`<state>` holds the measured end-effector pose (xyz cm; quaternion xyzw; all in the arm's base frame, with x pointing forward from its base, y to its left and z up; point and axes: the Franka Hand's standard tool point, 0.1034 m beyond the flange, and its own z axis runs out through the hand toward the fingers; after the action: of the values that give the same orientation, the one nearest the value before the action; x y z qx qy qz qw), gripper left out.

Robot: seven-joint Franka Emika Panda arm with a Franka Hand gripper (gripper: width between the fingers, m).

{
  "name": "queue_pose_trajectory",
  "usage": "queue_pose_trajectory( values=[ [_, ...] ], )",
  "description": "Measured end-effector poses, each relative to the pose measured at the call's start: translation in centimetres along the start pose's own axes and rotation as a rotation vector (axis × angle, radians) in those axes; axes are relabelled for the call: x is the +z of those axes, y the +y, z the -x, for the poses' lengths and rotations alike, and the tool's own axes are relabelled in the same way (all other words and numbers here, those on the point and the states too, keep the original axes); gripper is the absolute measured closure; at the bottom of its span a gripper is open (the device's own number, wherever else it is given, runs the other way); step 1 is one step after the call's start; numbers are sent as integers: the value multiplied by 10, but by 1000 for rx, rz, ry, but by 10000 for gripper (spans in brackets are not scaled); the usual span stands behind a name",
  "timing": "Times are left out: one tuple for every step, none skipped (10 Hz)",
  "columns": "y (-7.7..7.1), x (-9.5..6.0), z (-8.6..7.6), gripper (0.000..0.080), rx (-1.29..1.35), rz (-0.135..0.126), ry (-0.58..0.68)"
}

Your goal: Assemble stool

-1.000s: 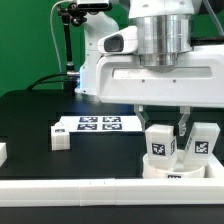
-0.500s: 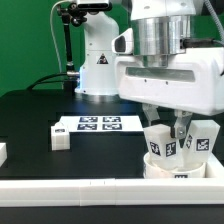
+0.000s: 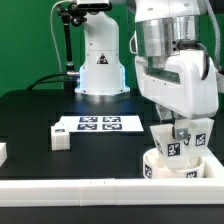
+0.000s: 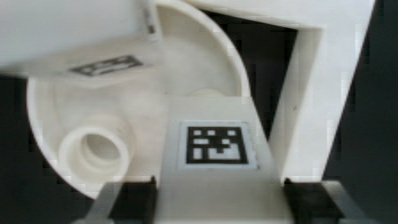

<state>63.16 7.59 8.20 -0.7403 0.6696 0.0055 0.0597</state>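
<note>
White on black: grips tagged leg (image 3: 172,150) in half-closed gripper (image 3: 177,133), lower right, over seat (image 3: 160,171); another leg (image 3: 203,135) just beside.

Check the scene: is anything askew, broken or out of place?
Nothing stands out. The jaws grip one leg block at the seat; a spare leg block lies loose on the table beside the marker board.

A white block (image 3: 3,152) is cut off at the exterior view's left edge; lower right, the gripper (image 3: 180,134) partly hides the clamped leg (image 3: 176,150).
</note>
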Motion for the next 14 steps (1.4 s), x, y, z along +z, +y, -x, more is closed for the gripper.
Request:
queue_pose_trajectory(
  values=[
    [0,1,4,461,96,-2,-9],
    [-1,1,9,461,176,-3,-15],
    [0,2,13,461,258,-3,-26],
    [0,2,15,461,331,-4,-35],
    [0,2,17,461,404,-3,-43],
    [0,3,18,461,461,-2,-51],
    [0,3,21,461,571,2,-62],
    [0,3,21,461,605,4,-69],
    [0,3,21,461,611,5,-72],
    [0,3,21,461,618,7,-76],
    [0,3,21,461,614,6,-78],
    [0,3,22,461,599,6,-78],
    [0,2,22,358,585,3,-78],
    [-2,-3,23,228,556,-5,-82]
  ],
)
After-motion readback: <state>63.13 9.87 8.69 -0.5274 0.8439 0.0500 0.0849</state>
